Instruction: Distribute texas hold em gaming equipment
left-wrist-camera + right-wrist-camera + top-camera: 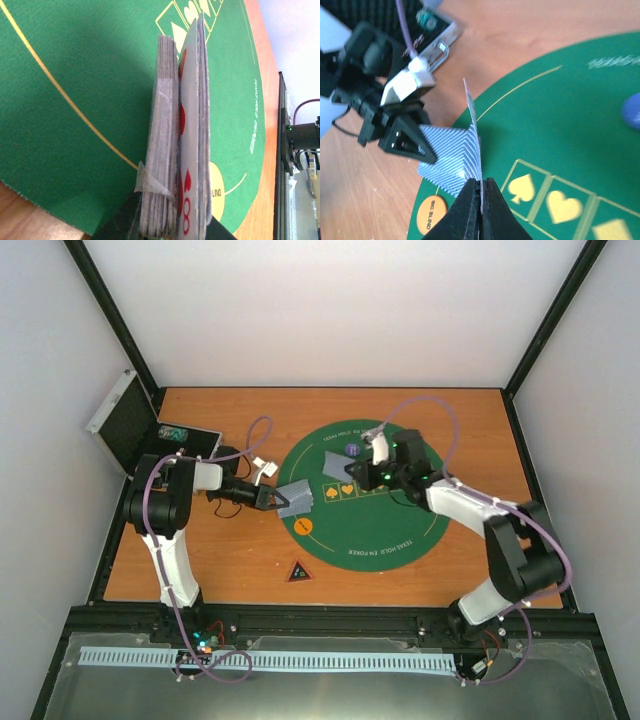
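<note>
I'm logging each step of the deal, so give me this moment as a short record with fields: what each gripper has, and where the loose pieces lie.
left gripper: shut on the deck of cards, at the mat's left edge
right gripper: shut on a single card, seen edge-on
green mat: round, with printed suit boxes
orange disc: on the mat, near-left part
purple-blue chip: on the mat, far part
triangle: on the bare wood, just off the mat's near edge
case: open, far-left corner
</note>
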Controlling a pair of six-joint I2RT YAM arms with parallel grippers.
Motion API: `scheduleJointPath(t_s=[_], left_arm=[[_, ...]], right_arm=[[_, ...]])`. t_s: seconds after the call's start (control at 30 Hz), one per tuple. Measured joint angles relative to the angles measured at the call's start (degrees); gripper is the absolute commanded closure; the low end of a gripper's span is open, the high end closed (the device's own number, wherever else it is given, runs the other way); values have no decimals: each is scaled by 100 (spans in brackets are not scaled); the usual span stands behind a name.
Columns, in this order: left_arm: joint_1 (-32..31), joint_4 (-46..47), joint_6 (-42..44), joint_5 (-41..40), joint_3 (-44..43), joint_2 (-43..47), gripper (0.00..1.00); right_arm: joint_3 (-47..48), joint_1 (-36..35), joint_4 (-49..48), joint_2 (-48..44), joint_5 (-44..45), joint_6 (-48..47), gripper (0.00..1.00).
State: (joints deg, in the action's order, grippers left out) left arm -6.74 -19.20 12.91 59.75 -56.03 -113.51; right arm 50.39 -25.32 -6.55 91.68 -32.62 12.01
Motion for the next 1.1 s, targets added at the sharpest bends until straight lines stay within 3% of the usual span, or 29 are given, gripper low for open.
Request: scheduleJointPath(t_s=[0.17,0.33,0.53,0.73,0.93,1.1], left_arm=[[2,-284,197,-236,-90,273,99],[111,-793,483,-553,-352,1279,99],[822,-1375,570,-588,-977,2229,99],[1860,-1720,675,-693,-332,3338,99],[2050,-1897,833,-782,514,4299,99],[2131,-1912,866,-848,619,4618,99]], right_arm=[[-55,680,339,-1115,190,210,97],[-55,1071,811,-1976,444,417,97],[-190,1368,1419,-2422,485,656,97],[-699,1373,1810,-2916,573,737,97],[-920,1373,2035,-3257,586,734,97],[-964,1373,2133,-3335,442,732,97]])
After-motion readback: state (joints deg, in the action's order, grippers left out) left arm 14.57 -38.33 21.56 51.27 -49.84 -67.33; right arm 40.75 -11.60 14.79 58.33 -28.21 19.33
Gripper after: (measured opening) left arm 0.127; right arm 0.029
